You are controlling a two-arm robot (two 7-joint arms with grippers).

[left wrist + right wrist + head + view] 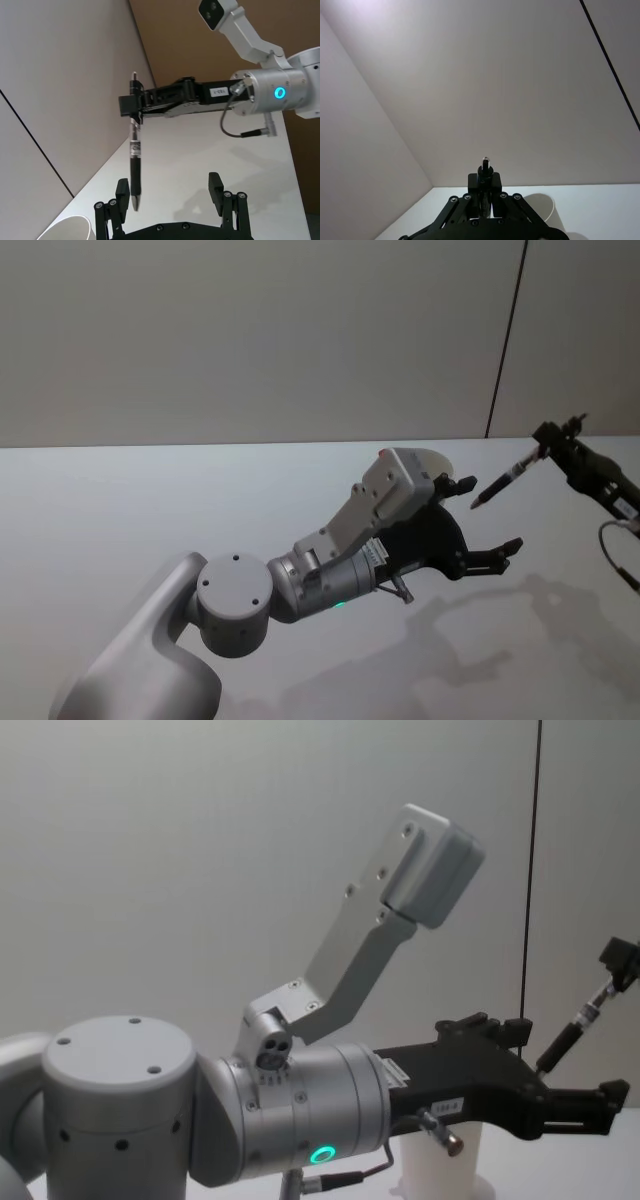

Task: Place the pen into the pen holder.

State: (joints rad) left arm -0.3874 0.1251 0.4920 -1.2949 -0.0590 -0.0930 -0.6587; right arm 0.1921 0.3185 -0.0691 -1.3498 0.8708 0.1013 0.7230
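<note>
The black pen (505, 483) hangs in the air, tilted with its tip down, and my right gripper (548, 443) is shut on its upper end. In the left wrist view the pen (135, 160) drops from the right gripper (132, 107) toward the gap between my left gripper's (169, 190) open fingers. The white pen holder (438, 462) stands on the table, mostly hidden behind my left wrist. Its rim (70, 227) lies just outside my left fingers. My left gripper (492, 513) holds nothing. From the chest, the pen (575, 1025) is to the right of the pen holder (440, 1160).
The white table (150, 510) meets a plain wall behind, with a dark vertical seam (505, 340) at the right. My left arm (240, 610) crosses the middle of the table. A cable (615, 550) loops from the right wrist.
</note>
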